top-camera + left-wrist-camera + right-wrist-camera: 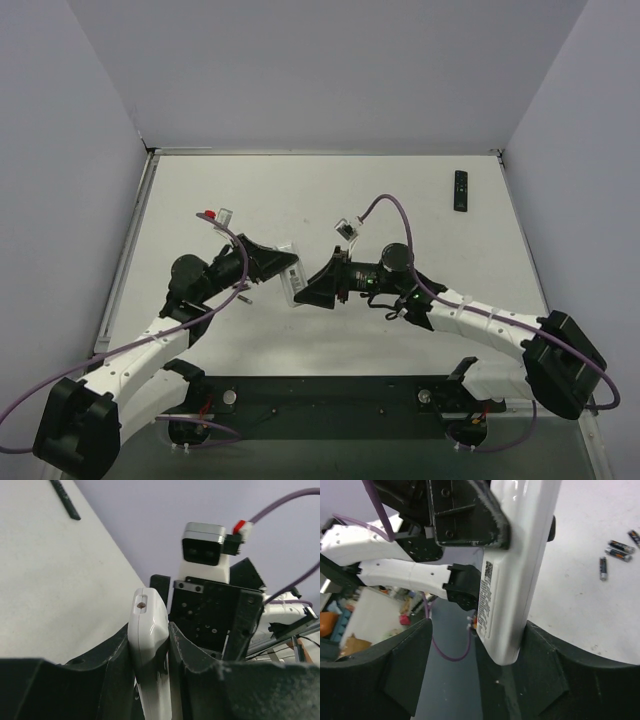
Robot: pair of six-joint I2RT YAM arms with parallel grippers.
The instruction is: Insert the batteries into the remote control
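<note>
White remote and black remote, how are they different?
The white remote is pale and shiny; the black remote is dark. The white remote is held up in the air, pinched by the left claw; the black remote lies flat on the table, far off near the right wall, with nothing touching it. Both are long and slim.

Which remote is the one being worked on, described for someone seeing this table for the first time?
Look to the middle of the table. The white remote is clamped there in the left gripper, its free end between the open fingers of the right gripper. The black remote, the only other one, lies flat near the far right corner with nothing touching it.
</note>
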